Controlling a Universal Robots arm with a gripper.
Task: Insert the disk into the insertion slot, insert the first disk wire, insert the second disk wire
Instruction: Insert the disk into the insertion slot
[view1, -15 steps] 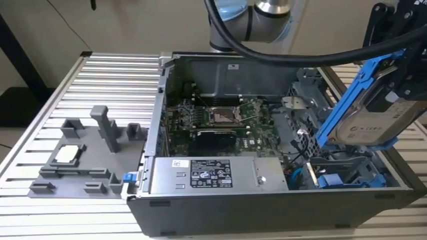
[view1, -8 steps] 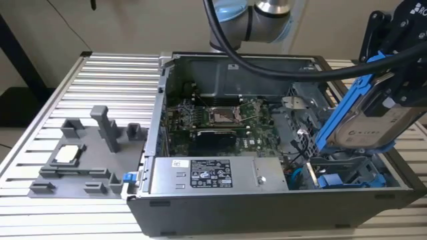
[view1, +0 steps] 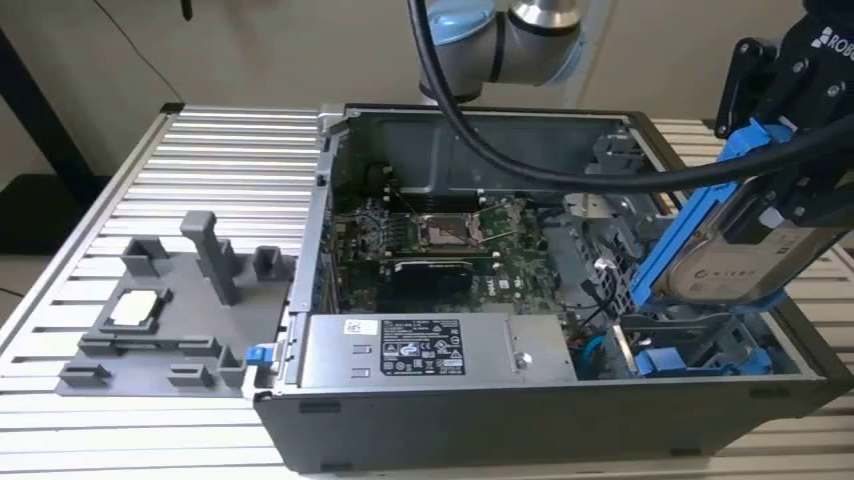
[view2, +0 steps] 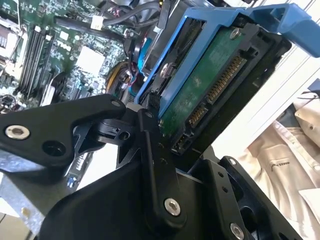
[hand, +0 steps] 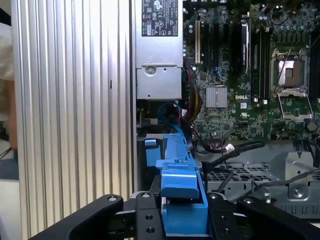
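Aluminium ribs of the table run under the open computer case in the exterior view. My gripper hangs over the case's drive-cage end, clamped on the disk, which tilts steeply above the insertion slot. The second wrist view adds the disk's green circuit board and a pale shirt beyond the case. In the first wrist view, black fingers flank the blue carrier above the case.

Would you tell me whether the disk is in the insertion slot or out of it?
Out: the claw holds the disk tilted over the case, its face fully exposed.
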